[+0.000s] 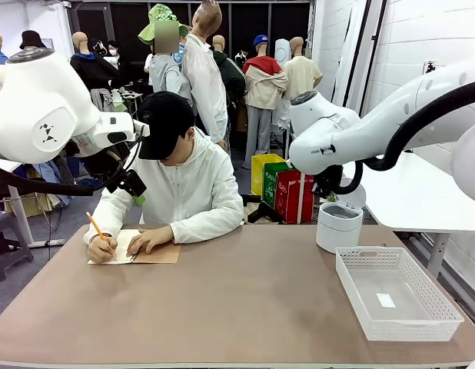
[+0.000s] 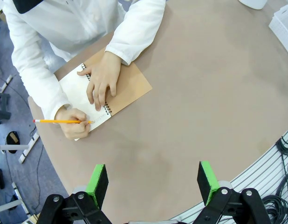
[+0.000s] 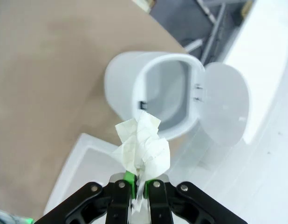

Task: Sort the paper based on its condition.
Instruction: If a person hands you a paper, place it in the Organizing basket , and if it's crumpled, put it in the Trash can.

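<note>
White paper wad (image 3: 144,147) in R tool (image 3: 137,182), part-hidden

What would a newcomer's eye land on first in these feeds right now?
Probably the crumpled paper pinched in the right end effector, held over the white bin with its lid swung open, at the far right of the table. Next, the person's hand writing with a pencil in the notebook at the far left, below the open left end effector.

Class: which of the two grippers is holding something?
The right gripper, shut on a crumpled paper by the white bin with its lid open. The left gripper is open and empty above the table.
</note>
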Tool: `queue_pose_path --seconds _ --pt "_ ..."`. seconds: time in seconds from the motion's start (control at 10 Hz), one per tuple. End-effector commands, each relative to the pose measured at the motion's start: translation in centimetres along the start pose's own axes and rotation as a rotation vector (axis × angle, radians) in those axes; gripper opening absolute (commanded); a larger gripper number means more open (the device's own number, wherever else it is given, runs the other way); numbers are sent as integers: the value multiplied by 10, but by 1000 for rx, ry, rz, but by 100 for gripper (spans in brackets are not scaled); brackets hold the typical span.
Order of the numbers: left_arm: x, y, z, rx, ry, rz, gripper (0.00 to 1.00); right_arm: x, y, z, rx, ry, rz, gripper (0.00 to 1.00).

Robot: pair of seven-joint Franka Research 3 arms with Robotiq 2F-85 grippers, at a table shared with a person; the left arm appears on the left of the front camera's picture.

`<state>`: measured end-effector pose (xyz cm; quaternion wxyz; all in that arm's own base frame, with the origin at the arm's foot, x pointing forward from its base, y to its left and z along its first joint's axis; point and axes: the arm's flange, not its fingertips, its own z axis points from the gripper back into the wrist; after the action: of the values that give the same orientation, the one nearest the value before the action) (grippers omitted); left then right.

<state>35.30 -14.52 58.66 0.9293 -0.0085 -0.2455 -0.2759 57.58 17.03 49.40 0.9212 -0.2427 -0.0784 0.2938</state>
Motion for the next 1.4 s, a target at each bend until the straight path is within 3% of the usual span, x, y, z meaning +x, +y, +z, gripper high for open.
queue_pose_path --seconds 0.0,1.2,1.3 --pt "0 1 0 -2 -6 2 100 8 2 -13 -92 15 -30 2" --pt "0 1 0 -2 -6 2 100 27 -23 -75 -155 26 -39 2" --pt "0 1 0 -2 -6 2 100 29 -28 -76 -157 28 -38 5"
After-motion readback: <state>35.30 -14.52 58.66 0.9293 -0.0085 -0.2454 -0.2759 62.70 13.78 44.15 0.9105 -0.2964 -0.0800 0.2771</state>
